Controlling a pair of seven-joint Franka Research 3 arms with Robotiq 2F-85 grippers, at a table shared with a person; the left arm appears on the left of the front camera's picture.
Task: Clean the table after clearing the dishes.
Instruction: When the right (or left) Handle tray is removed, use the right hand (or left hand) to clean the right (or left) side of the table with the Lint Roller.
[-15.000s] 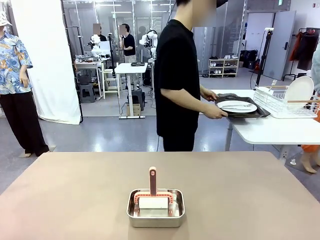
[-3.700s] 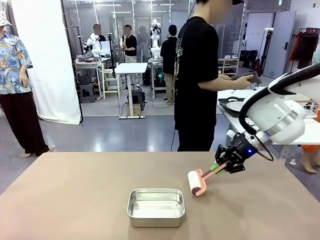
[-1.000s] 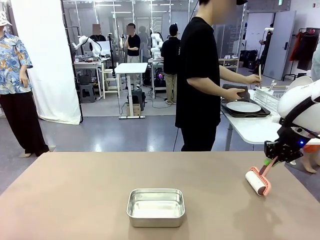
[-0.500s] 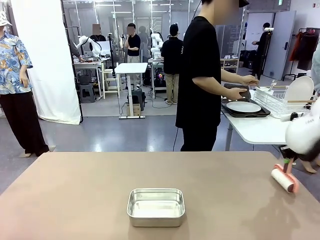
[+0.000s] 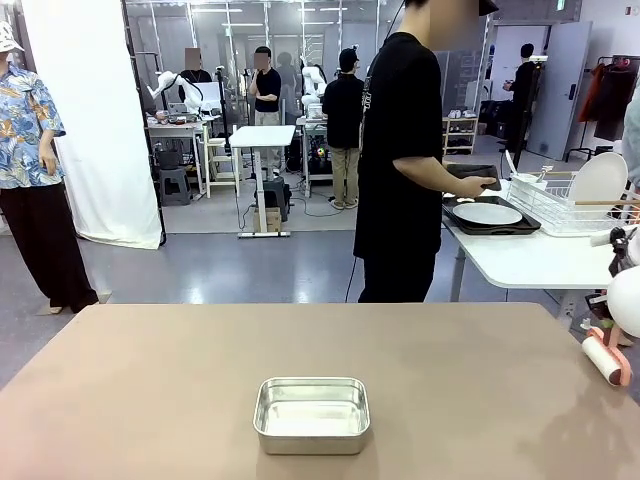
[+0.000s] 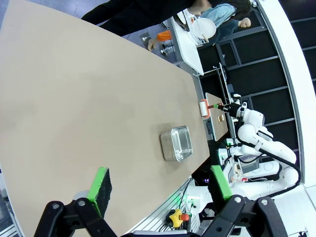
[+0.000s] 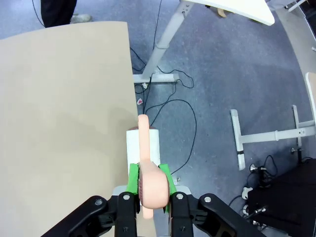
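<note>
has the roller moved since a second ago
Yes. The roller, held in the right gripper, has moved right, farther from the steel pan, to the table's right edge.

A glossy grey floor [image 5: 240, 270] lay under bright light. Left of the small white standing desk [image 5: 262, 137] hung a tall white curtain [image 5: 90, 110]; behind it stood glass partitions.
</note>
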